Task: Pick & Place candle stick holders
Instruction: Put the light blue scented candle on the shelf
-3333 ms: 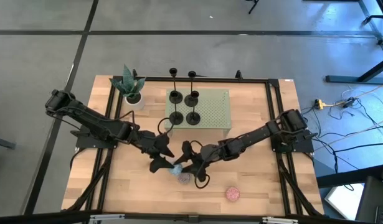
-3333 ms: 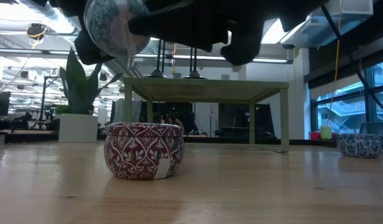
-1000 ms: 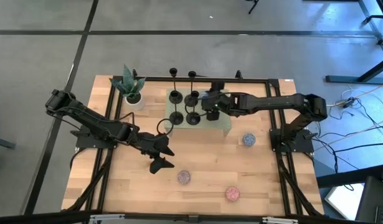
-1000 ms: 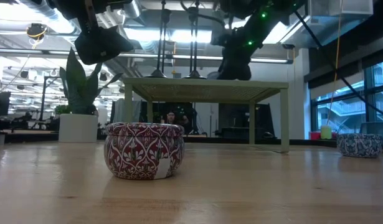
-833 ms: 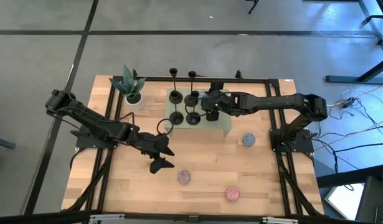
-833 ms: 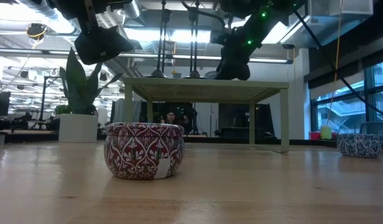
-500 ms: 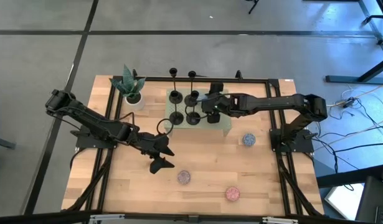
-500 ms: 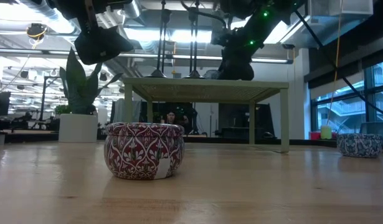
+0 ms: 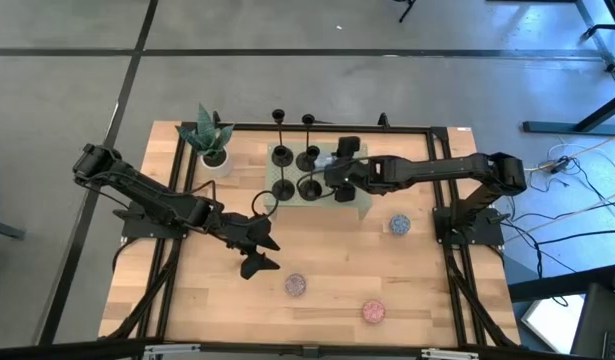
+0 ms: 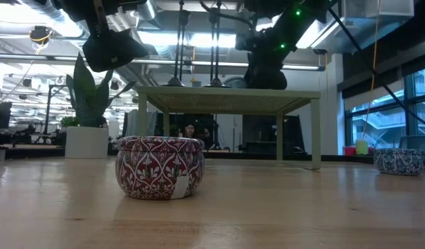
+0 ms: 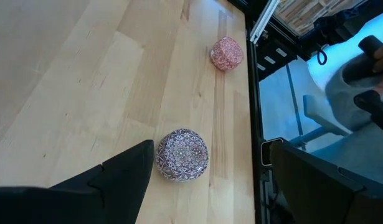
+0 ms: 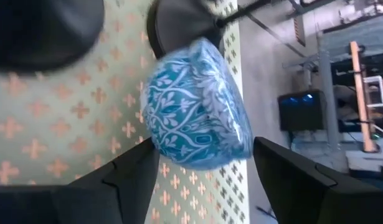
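Matte-black candle stick holders (image 9: 294, 171), all four, upright on green riser (image 9: 352, 172) near table's far edge; none picked. Right gripper (image 9: 330, 172) beside them, fingers spread around blue tin (image 12: 197, 106). Left gripper (image 9: 259, 245) idle mid-table, fingers apart, empty.

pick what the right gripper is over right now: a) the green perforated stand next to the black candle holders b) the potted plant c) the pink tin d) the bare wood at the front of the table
a, the right gripper reaches over the green stand, right beside the black candle holders, with a blue patterned tin between its fingers in the wrist view.
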